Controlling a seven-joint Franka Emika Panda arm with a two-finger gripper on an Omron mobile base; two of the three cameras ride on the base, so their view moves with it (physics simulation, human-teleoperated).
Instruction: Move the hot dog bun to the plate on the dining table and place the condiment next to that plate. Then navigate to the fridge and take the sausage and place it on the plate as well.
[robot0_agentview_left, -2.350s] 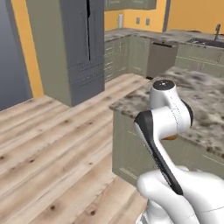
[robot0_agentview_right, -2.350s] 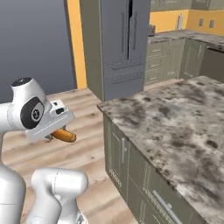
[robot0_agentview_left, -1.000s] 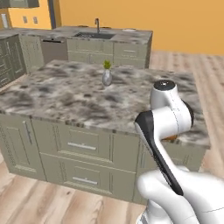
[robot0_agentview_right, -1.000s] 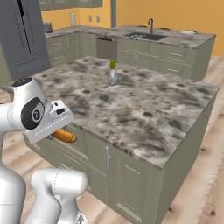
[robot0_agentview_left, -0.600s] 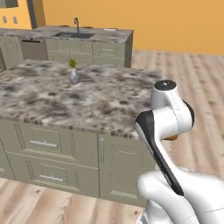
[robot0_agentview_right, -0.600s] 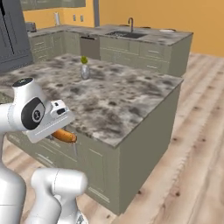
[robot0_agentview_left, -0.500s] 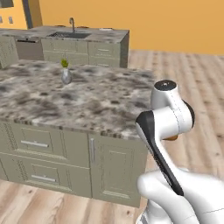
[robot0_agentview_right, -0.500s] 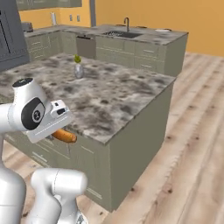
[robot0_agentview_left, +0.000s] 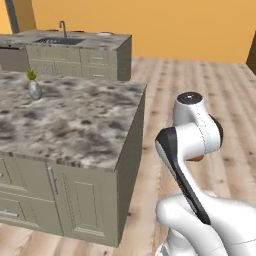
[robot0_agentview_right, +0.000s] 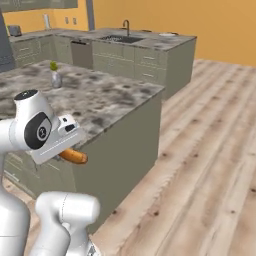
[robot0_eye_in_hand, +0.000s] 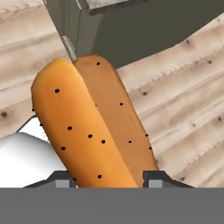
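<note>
We see a speckled stone tabletop (robot0_agentview_left: 75, 125) on the island, left of us. A small vase (robot0_agentview_left: 34, 90) with a green sprig stands on its far left part. Bare plank floor (robot0_agentview_right: 210, 165) stretches to the right.

The hot dog bun looks smooth and matt, orange-brown with small dark specks. The island's surface (robot0_agentview_left: 70, 120) is mottled grey stone with a dull polish; its cabinets (robot0_agentview_left: 75, 200) are matt grey-green painted panels with thin metal handles. The floor (robot0_agentview_right: 210, 150) is pale wood planks with visible grain and knots. The vase (robot0_agentview_left: 34, 90) looks like glossy grey ceramic. The arm (robot0_agentview_left: 195, 135) is glossy white plastic with dark joints.
</note>
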